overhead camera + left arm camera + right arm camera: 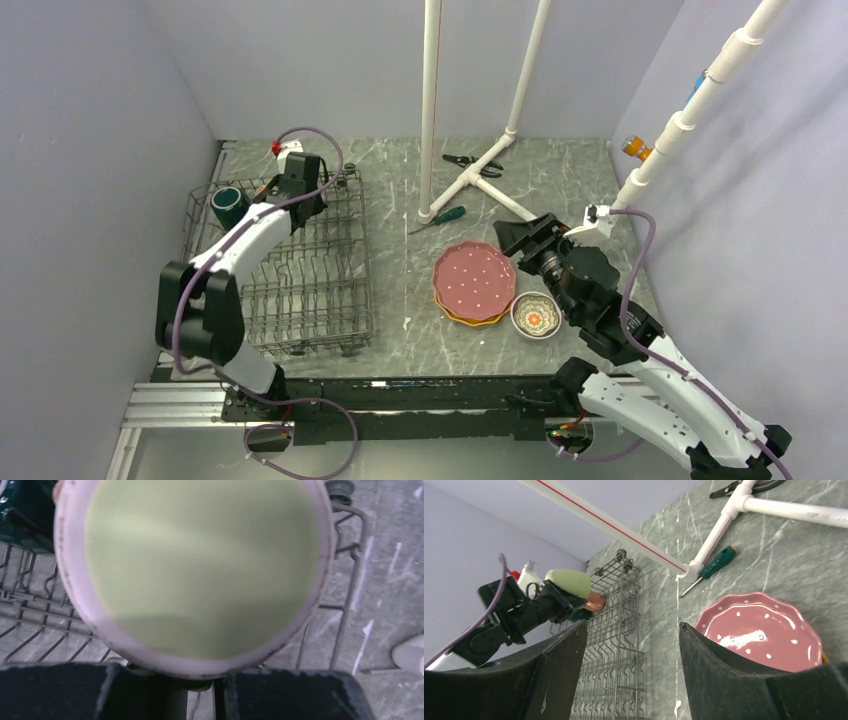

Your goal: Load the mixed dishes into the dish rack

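Marbled worktop [580, 180]: dish rack [320, 300], frame left, holds the dark green mug [229, 203]. Left jaws pinch the light green bowl [200, 565] above the rack. Right jaws spread, empty. Pink plate [474, 276], yellow-orange plate [470, 321], floral bowl [537, 317] not yet loaded, centre right

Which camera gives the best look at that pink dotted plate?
The top external view: the pink plate shows whole from above. The right wrist view has it closer, but a finger hides its lower edge. The left wrist view misses it.

Green-handled screwdriver [437, 219] and black pliers [470, 163] beside white pipe frame [430, 100]
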`<act>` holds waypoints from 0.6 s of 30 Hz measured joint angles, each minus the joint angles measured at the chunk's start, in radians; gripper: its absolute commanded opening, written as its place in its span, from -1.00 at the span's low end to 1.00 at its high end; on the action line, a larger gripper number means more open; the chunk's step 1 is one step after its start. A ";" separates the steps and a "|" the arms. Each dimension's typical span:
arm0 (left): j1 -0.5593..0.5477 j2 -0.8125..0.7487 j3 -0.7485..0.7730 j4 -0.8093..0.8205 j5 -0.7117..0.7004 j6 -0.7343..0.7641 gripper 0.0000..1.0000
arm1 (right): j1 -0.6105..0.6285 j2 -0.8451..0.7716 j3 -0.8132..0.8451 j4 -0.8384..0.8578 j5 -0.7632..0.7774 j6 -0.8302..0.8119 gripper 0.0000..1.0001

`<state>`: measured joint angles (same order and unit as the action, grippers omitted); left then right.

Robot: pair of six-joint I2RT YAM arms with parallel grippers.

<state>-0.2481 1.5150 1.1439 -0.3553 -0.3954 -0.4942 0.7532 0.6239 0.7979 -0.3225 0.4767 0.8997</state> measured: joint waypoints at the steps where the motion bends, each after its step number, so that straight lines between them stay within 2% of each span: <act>1: 0.005 0.031 0.017 0.001 0.001 0.000 -1.00 | 0.000 -0.006 0.000 -0.003 0.008 -0.004 0.39; 8: 0.042 0.233 0.090 -0.017 0.051 -0.009 -1.00 | -0.001 -0.030 0.007 -0.037 0.034 -0.019 0.39; 18: 0.065 0.326 0.123 -0.031 0.118 -0.025 -1.00 | -0.002 -0.027 0.008 -0.051 0.044 -0.018 0.39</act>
<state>-0.1833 1.8412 1.2671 -0.3866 -0.2771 -0.5190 0.7513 0.5968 0.8055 -0.3737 0.5205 0.8814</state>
